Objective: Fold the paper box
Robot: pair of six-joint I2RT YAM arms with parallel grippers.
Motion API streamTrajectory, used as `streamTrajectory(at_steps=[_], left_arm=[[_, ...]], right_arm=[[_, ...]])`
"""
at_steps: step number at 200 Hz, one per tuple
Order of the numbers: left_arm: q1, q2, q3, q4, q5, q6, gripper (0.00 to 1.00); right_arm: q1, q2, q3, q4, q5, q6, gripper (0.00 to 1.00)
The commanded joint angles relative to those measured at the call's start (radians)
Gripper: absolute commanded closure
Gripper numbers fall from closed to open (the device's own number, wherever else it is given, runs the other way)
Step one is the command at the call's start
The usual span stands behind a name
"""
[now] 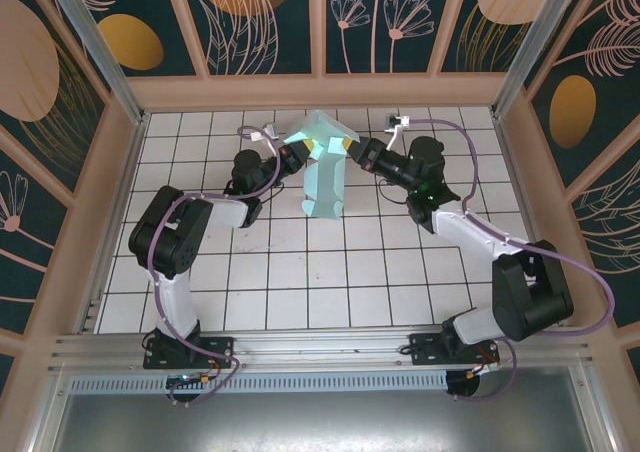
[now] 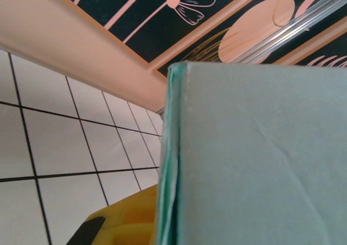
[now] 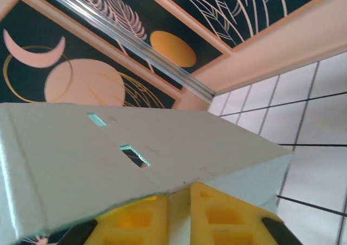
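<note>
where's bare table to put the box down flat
The widest bare patch is the near tiles of the table, between the left arm and right arm, in front of the paper box. A smaller patch lies at the far-left corner tiles. It is crowded mid-far, where the left gripper and right gripper pinch the box.

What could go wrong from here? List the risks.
The left gripper and right gripper pinch the box near its far end from opposite sides; pulling apart may tear the card.
The left wrist view shows a crease across a panel; more squeezing could crumple it.
The box's near end is ungripped and might swing or buckle.
</note>
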Motion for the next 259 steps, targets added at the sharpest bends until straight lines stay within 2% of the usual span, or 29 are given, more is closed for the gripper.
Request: streamTrajectory(at_steps=[1, 5, 32, 38, 40, 48, 56, 70, 83, 98, 104, 131, 145, 154, 159, 179, 199, 222, 259], left_arm=[[-0.014, -0.035, 0.004, -0.025, 0.000, 0.057, 1.00], [-0.014, -0.038, 0.005, -0.036, -0.005, 0.063, 1.00], [-0.014, -0.047, 0.017, -0.100, -0.029, 0.107, 1.00], [-0.014, -0.049, 0.018, -0.115, -0.036, 0.116, 1.00], [-0.014, -0.051, 0.017, -0.118, -0.038, 0.119, 1.00], [-0.013, -0.054, 0.018, -0.131, -0.048, 0.126, 1.00], [-0.014, -0.059, 0.017, -0.145, -0.061, 0.134, 1.00], [-0.014, -0.064, 0.018, -0.164, -0.075, 0.143, 1.00], [-0.014, -0.067, 0.016, -0.171, -0.081, 0.147, 1.00], [-0.013, -0.067, 0.017, -0.173, -0.079, 0.146, 1.00], [-0.014, -0.067, 0.017, -0.174, -0.079, 0.146, 1.00], [-0.014, -0.075, 0.017, -0.185, -0.085, 0.153, 1.00], [-0.014, -0.082, 0.017, -0.195, -0.096, 0.163, 1.00], [-0.014, -0.089, 0.014, -0.207, -0.110, 0.173, 1.00], [-0.014, -0.094, 0.011, -0.215, -0.120, 0.179, 1.00], [-0.014, -0.121, -0.005, -0.261, -0.195, 0.218, 1.00], [-0.025, -0.156, -0.035, -0.304, -0.353, 0.265, 1.00], [-0.058, -0.171, -0.026, -0.389, -0.545, 0.339, 1.00], [-0.090, -0.172, -0.024, -0.428, -0.720, 0.422, 1.00]], right_arm=[[0.015, -0.004, 0.034, -0.076, 0.034, -0.032, 0.97], [0.017, -0.005, 0.036, -0.088, 0.038, -0.035, 1.00], [0.025, -0.014, 0.043, -0.159, 0.079, -0.070, 1.00], [0.026, -0.020, 0.041, -0.168, 0.096, -0.073, 0.88], [0.027, -0.023, 0.039, -0.170, 0.104, -0.073, 0.80], [0.027, -0.033, 0.028, -0.166, 0.120, -0.078, 0.66], [0.027, -0.041, 0.022, -0.161, 0.128, -0.081, 0.59], [0.027, -0.042, 0.019, -0.158, 0.122, -0.086, 0.58], [0.032, -0.033, 0.019, -0.158, 0.111, -0.088, 0.64], [0.035, -0.020, 0.023, -0.168, 0.103, -0.089, 0.84], [0.036, -0.014, 0.025, -0.175, 0.102, -0.092, 1.00], [0.037, -0.023, 0.025, -0.191, 0.134, -0.105, 1.00], [0.037, -0.045, 0.021, -0.194, 0.173, -0.121, 0.66], [0.035, -0.070, 0.013, -0.195, 0.204, -0.140, 0.53], [0.034, -0.086, 0.007, -0.196, 0.224, -0.152, 0.50], [0.033, -0.165, -0.027, -0.201, 0.332, -0.203, 0.45], [0.035, -0.247, -0.058, -0.195, 0.424, -0.246, 0.44], [0.047, -0.307, -0.046, -0.220, 0.466, -0.292, 0.43], [0.159, -0.296, 0.071, -0.304, 0.523, -0.406, 0.42]])
